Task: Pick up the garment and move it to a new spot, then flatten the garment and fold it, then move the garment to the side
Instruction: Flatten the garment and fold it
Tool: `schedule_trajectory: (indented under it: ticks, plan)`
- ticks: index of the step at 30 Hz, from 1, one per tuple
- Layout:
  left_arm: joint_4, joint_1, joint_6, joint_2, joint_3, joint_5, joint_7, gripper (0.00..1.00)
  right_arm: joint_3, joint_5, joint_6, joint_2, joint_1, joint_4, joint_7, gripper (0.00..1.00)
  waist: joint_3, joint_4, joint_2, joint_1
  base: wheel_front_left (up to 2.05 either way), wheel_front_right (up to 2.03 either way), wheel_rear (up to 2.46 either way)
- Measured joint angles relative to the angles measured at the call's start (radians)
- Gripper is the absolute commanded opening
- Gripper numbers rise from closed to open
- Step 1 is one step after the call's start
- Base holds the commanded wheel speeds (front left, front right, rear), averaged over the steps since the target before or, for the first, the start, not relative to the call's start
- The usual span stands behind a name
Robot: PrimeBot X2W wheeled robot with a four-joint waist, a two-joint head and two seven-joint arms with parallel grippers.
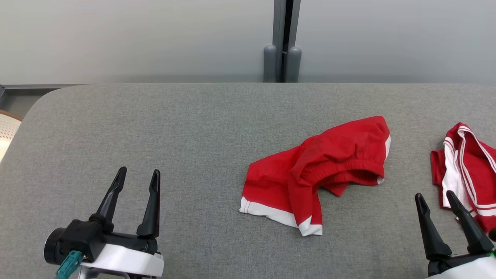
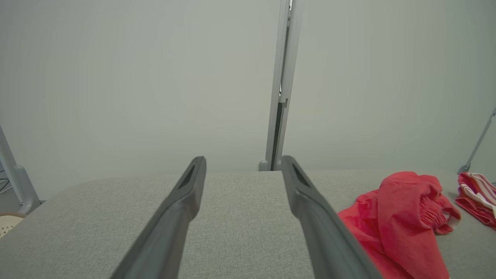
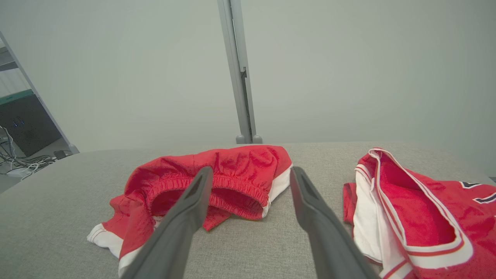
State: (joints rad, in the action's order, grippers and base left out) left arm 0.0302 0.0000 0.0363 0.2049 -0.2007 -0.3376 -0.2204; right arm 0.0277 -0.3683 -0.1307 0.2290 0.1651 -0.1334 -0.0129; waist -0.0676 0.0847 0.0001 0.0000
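Head view shows both grippers low and empty: the left gripper (image 1: 138,172) stands with its two dark fingers spread wide over the grey fabric-covered table (image 1: 155,124), well apart from any cloth, and the right gripper (image 1: 434,195) is equally wide open and holds nothing. The crumpled red shorts with white hem bands (image 1: 314,174) lie right of the table's middle, between the two grippers, with the elastic waistband (image 1: 341,170) bunched and one leg folded across the other. A red jersey with white stripe trim (image 1: 469,162) lies at the right edge, just beside the right gripper, so I judge that a reach from there can catch this wrong piece or drag it along. A pinch on the shorts may also take only the top layer, and then the cloth twists more when lifted. The jersey is cut off by the picture edge, the lower layers of the shorts are hidden, and whether the right fingertips touch the jersey I cannot tell.
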Motion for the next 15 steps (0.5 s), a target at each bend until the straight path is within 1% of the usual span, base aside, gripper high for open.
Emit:
schedule_trajectory:
  ticks: [3, 8, 15]
  plan:
    - [0.006, -0.01, 0.0, 0.0, -0.005, 0.0, 0.0, 1.0, 0.009, -0.004, 0.0, 0.012, -0.017, 0.037, 0.004, 1.0, -0.014, 0.007, 0.0, 0.0, 0.0, 0.0, 0.0]
    - [0.016, -0.052, -0.002, -0.007, -0.019, 0.002, -0.002, 1.0, 0.036, -0.012, 0.0, 0.05, -0.08, 0.127, 0.003, 1.0, -0.057, 0.027, 0.0, 0.0, 0.0, 0.0, 0.0]
    - [0.01, -0.109, -0.009, -0.03, -0.033, 0.004, -0.018, 1.0, 0.113, -0.016, 0.0, 0.101, -0.241, 0.292, -0.013, 1.0, -0.146, 0.06, 0.0, 0.0, 0.0, 0.0, 0.0]
